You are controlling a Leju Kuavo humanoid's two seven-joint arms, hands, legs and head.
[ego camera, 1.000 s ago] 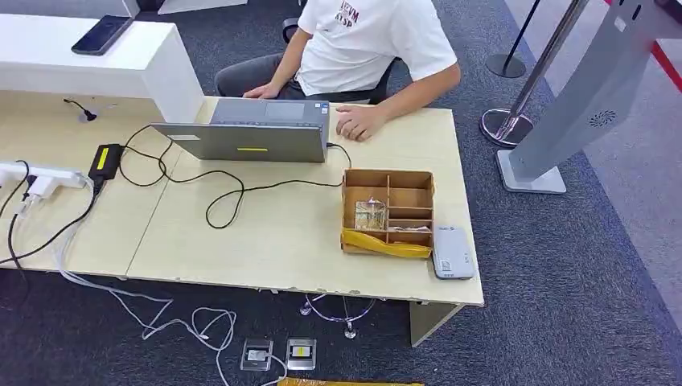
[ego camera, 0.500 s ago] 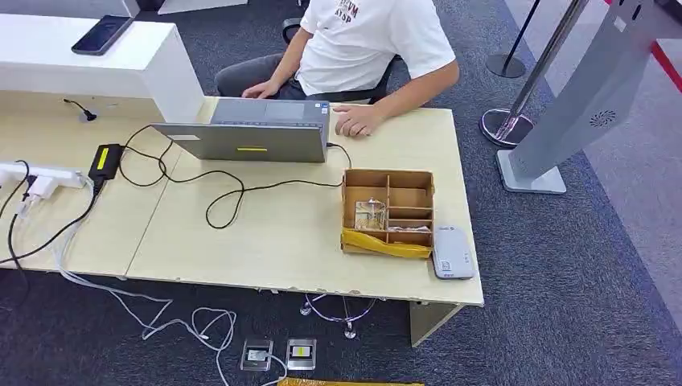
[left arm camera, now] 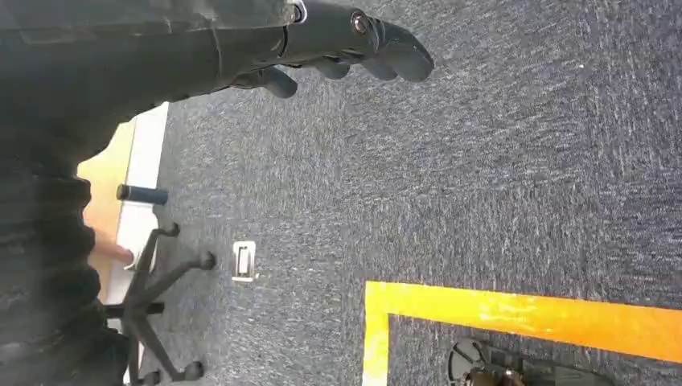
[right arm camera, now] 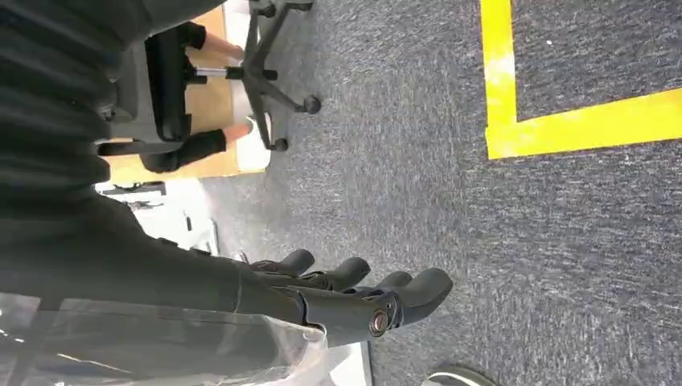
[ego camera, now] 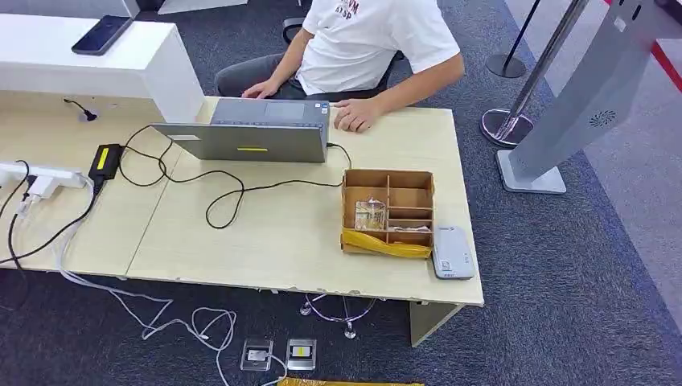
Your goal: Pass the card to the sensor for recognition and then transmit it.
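Both hands hang beside the body over dark carpet, well away from the table: the left hand [left arm camera: 338, 48] and right hand [right arm camera: 354, 293] hold nothing, fingers loosely extended, so no reach has begun. A pale card [ego camera: 370, 214] seems to lie in the brown compartmented cardboard box [ego camera: 388, 178], just beside the grey flat sensor [ego camera: 452, 252].
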